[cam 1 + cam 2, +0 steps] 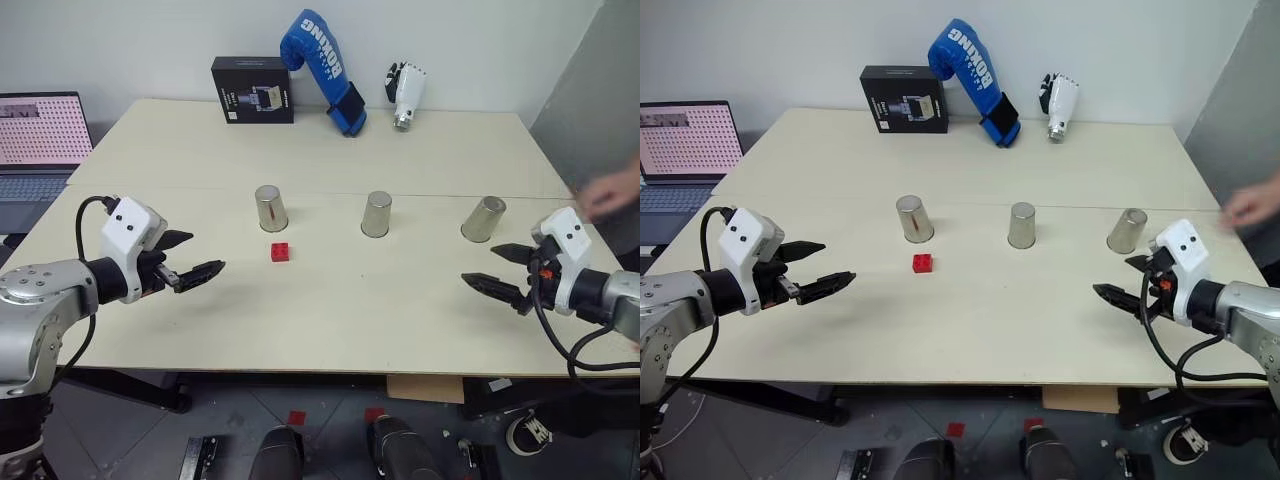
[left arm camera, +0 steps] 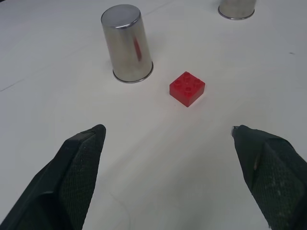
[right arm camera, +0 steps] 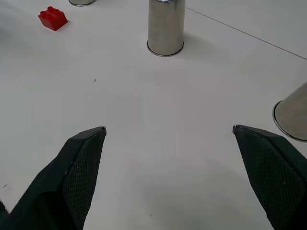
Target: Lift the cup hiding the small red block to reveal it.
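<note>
We see the small red block [image 1: 281,252] out in the open on the table [image 1: 330,320], just in front of the left cup [image 1: 271,208], apart from it, studs up, matte plastic. Three shiny steel tumblers stand mouth-down in a row across the table: left cup, middle cup [image 1: 377,214] and right cup [image 1: 484,219], well apart from each other, smooth tapered walls, flat tops. Relative to the block, left gripper [image 1: 192,255] hovers off to its left, jaws spread wide, nothing between them; right gripper [image 1: 509,271] sits far to its right, near the table's right edge just in front of the right cup, jaws also wide apart and empty. Plenty of bare pale tabletop in front of the block up to the near edge. Behind the cups, at the far edge: black box [image 1: 252,89], blue boxing glove [image 1: 325,68], white robot hand [image 1: 405,92]. Laptop [image 1: 38,145] beyond the left edge; a person's hand [image 1: 612,190] at the right edge.
</note>
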